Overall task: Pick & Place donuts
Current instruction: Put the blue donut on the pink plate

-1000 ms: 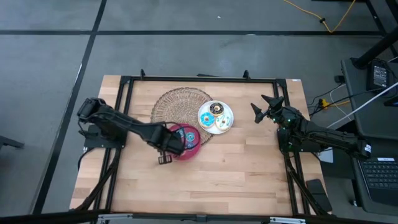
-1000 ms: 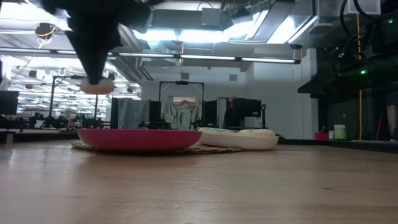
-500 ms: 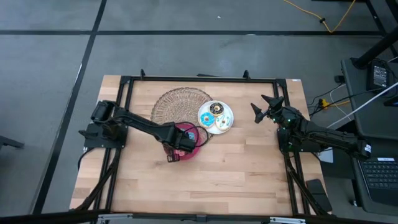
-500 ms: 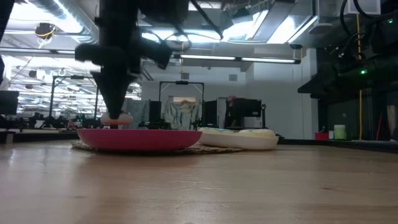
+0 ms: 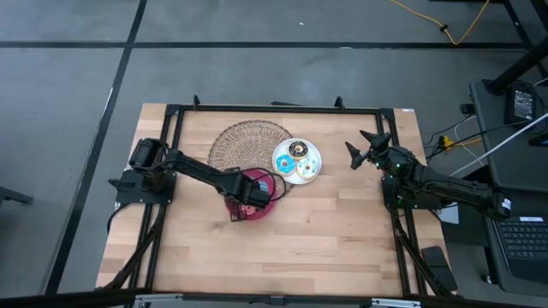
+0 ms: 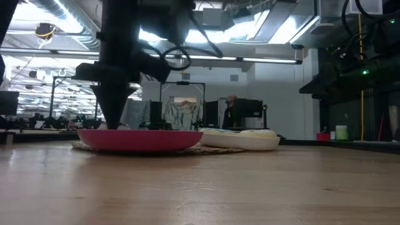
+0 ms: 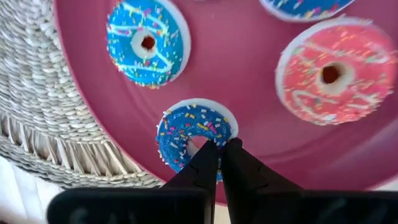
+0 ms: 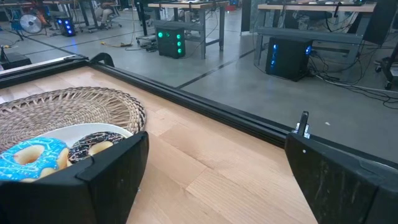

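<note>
My left gripper (image 7: 218, 151) (image 5: 241, 209) is down in the red plate (image 7: 249, 93) (image 5: 259, 193), shut on a blue sprinkled donut (image 7: 186, 132). On that plate also lie a cyan white-striped donut (image 7: 148, 42), a pink sprinkled one (image 7: 328, 70) and part of another blue one (image 7: 305, 6). In the low view the left gripper (image 6: 115, 122) reaches the plate's rim (image 6: 140, 139). The white plate (image 5: 297, 161) bears a cyan donut (image 8: 31, 155) and a chocolate donut (image 8: 93, 146). My right gripper (image 5: 364, 150) (image 8: 211, 180) waits open near the table's right edge. My left gripper holds the blue sprinkled donut by the part of its ring (image 7: 208, 138) beside the hole, pinched between the two nearly closed fingers (image 7: 202, 165). The fingers come from above, pointing down. The donut lies flat on the red plate; the fingers hide the exact contact.
A round wicker mat (image 5: 248, 145) (image 7: 43, 124) lies under both plates, toward the far side. A black frame (image 5: 274, 109) runs around the table. Bare wood (image 5: 291, 248) stretches along the near half. A person (image 6: 231, 112) stands in the room behind.
My left gripper has moved toward the table's right, over the red plate, and come down. The donut it carried, held above the plate's rim a second ago, has dropped below the rim and now lies on the plate. The right arm has kept still.
</note>
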You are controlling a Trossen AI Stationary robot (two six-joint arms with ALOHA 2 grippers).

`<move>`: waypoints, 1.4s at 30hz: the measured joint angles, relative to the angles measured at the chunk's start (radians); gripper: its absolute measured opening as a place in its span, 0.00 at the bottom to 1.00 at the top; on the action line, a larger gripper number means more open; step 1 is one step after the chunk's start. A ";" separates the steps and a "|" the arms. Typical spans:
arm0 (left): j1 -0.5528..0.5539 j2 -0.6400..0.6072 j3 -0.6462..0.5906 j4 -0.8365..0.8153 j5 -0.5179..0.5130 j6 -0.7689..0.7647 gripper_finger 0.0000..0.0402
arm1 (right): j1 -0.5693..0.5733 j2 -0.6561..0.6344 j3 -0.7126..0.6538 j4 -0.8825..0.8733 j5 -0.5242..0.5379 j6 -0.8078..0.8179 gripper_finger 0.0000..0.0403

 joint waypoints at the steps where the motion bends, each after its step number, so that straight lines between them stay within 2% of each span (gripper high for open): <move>1: 0.000 0.000 -0.007 0.002 0.000 0.000 0.03 | 0.000 0.000 0.000 0.000 0.000 0.000 0.93; 23: -0.003 0.000 -0.071 0.091 0.003 0.001 0.03 | 0.000 0.000 0.000 0.000 0.000 0.000 0.93; 42: -0.003 0.000 -0.071 0.096 0.002 0.044 0.03 | 0.000 0.000 0.000 0.000 0.000 0.000 0.93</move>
